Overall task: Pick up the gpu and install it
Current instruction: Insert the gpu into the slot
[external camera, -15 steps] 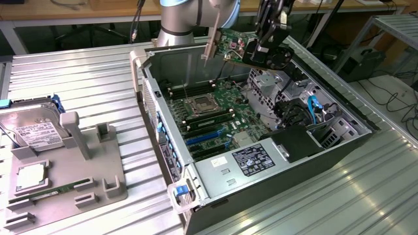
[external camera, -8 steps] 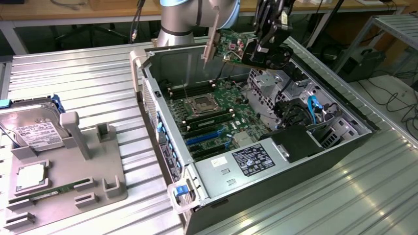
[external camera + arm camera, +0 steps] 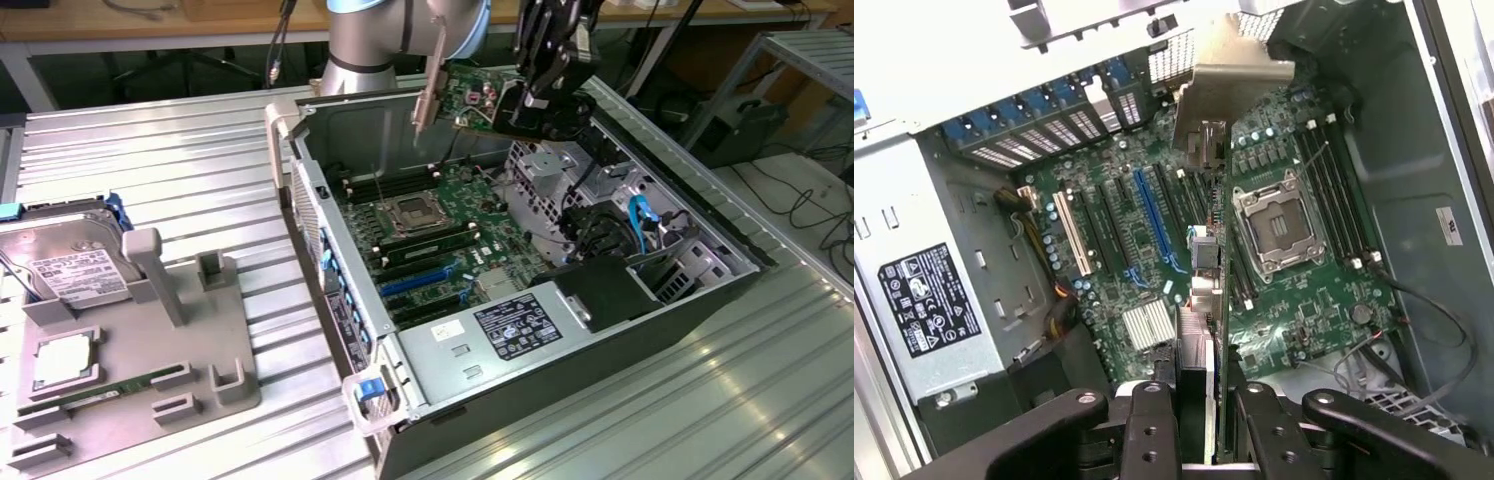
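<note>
The gpu (image 3: pixel 470 100) is a thin card with a green circuit face and a silver bracket (image 3: pixel 430 92) at one end. It hangs in the air above the far end of the open computer case (image 3: pixel 314 215). My gripper (image 3: pixel 518 108) is shut on the card's end opposite the bracket. In the wrist view the gpu (image 3: pixel 1206 300) is seen edge-on, running from between my fingers (image 3: pixel 1149 420) out to its bracket (image 3: pixel 1232 85). It hovers over the motherboard (image 3: pixel 1304 310), between the blue slot (image 3: pixel 1152 215) and the processor socket (image 3: pixel 1274 220).
A power supply (image 3: pixel 514 325) fills the case's near end, with cables and drive bays (image 3: pixel 627 235) on the exterior view's right. On the exterior view's left a grey fixture (image 3: pixel 200 350) holds a hard drive (image 3: pixel 74 265), a processor (image 3: pixel 60 360) and a memory stick (image 3: pixel 127 385).
</note>
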### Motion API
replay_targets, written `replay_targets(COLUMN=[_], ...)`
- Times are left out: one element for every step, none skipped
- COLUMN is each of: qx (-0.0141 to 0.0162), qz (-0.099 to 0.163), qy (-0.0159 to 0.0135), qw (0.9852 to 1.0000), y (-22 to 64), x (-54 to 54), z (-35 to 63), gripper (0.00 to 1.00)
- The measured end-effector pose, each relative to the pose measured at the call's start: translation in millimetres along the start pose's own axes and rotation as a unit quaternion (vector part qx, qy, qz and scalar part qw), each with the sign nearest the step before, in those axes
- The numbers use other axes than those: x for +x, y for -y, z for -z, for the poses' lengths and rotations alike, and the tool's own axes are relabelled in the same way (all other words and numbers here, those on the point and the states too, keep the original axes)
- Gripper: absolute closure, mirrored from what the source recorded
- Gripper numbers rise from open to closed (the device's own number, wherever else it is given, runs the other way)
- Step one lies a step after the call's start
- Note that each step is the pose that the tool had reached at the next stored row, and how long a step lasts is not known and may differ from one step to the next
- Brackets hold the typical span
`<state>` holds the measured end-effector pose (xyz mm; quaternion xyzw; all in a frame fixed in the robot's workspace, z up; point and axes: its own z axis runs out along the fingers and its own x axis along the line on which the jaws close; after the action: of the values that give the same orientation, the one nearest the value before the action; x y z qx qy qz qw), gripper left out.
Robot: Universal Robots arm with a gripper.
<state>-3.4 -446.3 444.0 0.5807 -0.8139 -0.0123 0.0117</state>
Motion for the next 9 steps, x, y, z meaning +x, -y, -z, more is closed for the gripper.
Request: replay_targets(qx=[0.0,0.0,0.0,0.0001,0.0001,0.0001,0.0001,0.0001,0.0001], qz=[0.004,0.008,0.013,0.017,0.02,0.031,0.041,0.045,0.048], qy=[-0.0002,-0.0003,-0.0003,-0.0004,-0.0005,-0.0008,-0.001,-0.001,-0.001], qw=[1.0,1.0,0.9999,0.9999,0.9998,0.9995,0.9992,0.999,0.9988], y=[-0.2,-0.4,-0.8,-1.0,-1.1,-1.9,-2.2,-2.5,-2.8], x=[0.1,0.3,0.5,0.7,0.8,1.4,1.6,1.9,2.2], z=[0.0,0.0,-0.1,-0.2,-0.2,-0.1,-0.1,-0.1,-0.1], gripper=[0.73,0.73,0.73,0.73,0.73,0.73,0.73,0.73,0.73])
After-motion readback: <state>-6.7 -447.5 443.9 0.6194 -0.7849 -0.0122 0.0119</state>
